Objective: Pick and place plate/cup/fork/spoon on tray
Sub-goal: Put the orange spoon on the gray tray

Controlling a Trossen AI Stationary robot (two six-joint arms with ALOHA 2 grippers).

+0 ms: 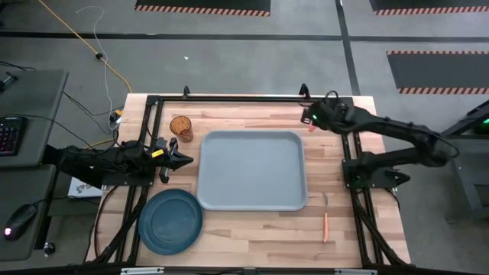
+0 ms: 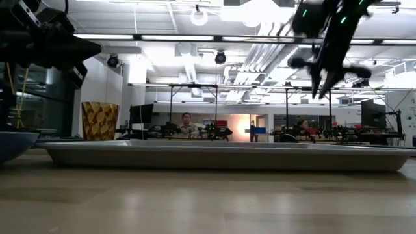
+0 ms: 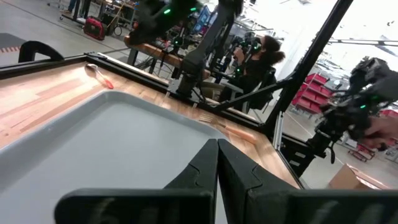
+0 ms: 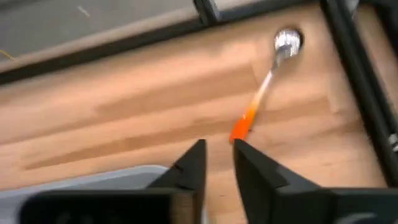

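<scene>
Lay nearest the right gripper (image 4: 216, 163), its 2 fingers narrowly parted and empty: spoon (image 4: 266, 86) just beyond the tips, upper right of frame, handle end nearest, bowl farthest.

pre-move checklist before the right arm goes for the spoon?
1. Large grey-blue rectangular tray bare, room to place: ok.
2. Orange-handled spoon with silver bowl lying free on the wooden table, beyond the tray's far right corner: ok.
3. Right hand slightly open, above the table just short of the spoon's handle, holding nothing: ok.
4. Left hand shut, by the tray's left edge, away from the spoon: ok.
5. Whether the finger gap is wide enough for the handle: cannot tell.
6. Dark teal round plate, amber tumbler, orange-handled fork off the tray: ok.
</scene>
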